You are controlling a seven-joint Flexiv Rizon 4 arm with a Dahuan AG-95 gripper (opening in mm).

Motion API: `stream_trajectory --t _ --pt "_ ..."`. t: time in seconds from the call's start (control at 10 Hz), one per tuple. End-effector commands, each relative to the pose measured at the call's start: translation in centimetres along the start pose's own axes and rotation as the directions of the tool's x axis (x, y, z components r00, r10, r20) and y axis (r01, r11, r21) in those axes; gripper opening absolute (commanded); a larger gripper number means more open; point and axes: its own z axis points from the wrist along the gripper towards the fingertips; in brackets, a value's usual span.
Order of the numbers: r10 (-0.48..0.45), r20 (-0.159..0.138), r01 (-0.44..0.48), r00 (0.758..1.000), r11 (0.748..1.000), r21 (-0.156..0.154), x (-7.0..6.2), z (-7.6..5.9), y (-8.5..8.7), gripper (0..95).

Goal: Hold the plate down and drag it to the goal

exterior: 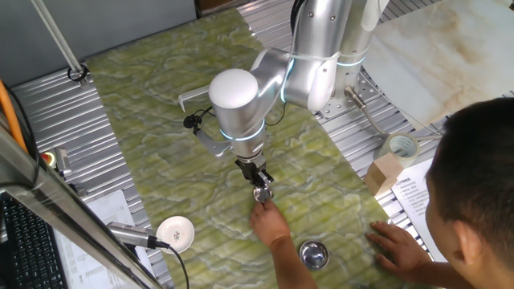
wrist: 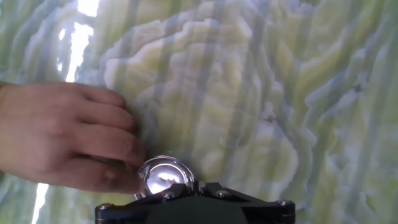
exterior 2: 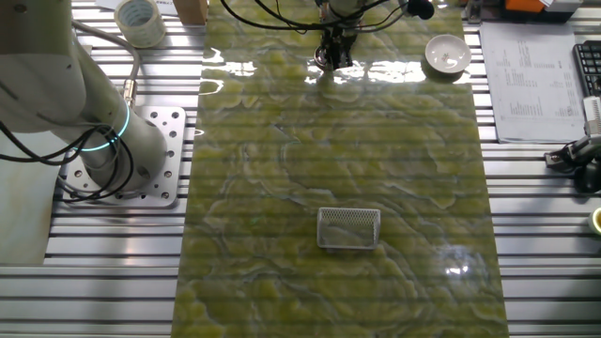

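The plate (exterior: pixel 263 193) is a small shiny round silver dish held between my gripper's jaws, just above the green marbled mat. In the hand view the plate (wrist: pixel 164 175) sits just ahead of and left of my gripper (wrist: pixel 194 185), whose jaws are closed on its rim. A person's hand (wrist: pixel 68 137) lies on the mat at the left, with its fingertips touching the plate's left rim. In one fixed view my gripper (exterior: pixel 260 181) points straight down with the plate in its jaws, with the hand (exterior: pixel 270 222) reaching in from below. In the other fixed view my gripper (exterior 2: pixel 334 56) is at the far edge.
A larger shiny metal bowl (exterior: pixel 314 254) stands near the mat's front edge by the person's other hand (exterior: pixel 395 243). A white round disc (exterior: pixel 177 233) lies at the front left. A wire mesh basket (exterior 2: pixel 348 228) sits mid-mat. A tape roll (exterior: pixel 401 147) lies off the mat.
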Motion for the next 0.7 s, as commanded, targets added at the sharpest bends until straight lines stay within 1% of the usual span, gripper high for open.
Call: stream_trajectory --t 0.1,0.4,0.6,0.7 --pt "0.001 -0.002 -0.001 1.000 1.000 0.002 -0.05 0.00 -0.01 0.0" --pt "0.010 -0.015 -0.009 1.000 1.000 0.020 -0.36 -0.16 0.01 0.0" --pt "0.008 -0.032 -0.006 0.999 0.999 0.049 -0.57 -0.26 0.02 0.0" --pt "0.008 -0.034 -0.006 0.999 0.999 0.051 -0.57 -0.26 0.02 0.0"
